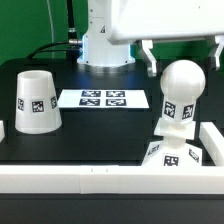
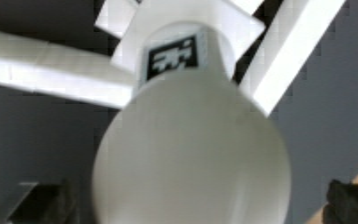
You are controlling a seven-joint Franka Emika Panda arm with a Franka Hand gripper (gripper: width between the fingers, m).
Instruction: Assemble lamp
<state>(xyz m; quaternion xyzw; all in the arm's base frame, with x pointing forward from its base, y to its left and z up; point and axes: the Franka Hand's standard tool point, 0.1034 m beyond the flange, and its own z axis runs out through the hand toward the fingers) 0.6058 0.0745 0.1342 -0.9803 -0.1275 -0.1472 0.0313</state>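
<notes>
The bulb (image 1: 180, 92) stands upright with its ball head up, its stem set in the low square base (image 1: 168, 153) at the front of the exterior view's right. My gripper (image 1: 183, 55) hangs just above it, open, with a finger on each side of the head's top and not touching it. In the wrist view the bulb (image 2: 194, 140) fills the middle, and my gripper (image 2: 197, 208) shows dark fingertips (image 2: 43, 205) at both lower corners with gaps to the bulb. The cone shade (image 1: 35, 100) stands alone on the exterior view's left.
The marker board (image 1: 103, 98) lies flat in the middle of the black table. A white rail (image 1: 90, 178) runs along the front edge and up the right side (image 1: 212, 140). The arm's base (image 1: 103, 45) stands at the back.
</notes>
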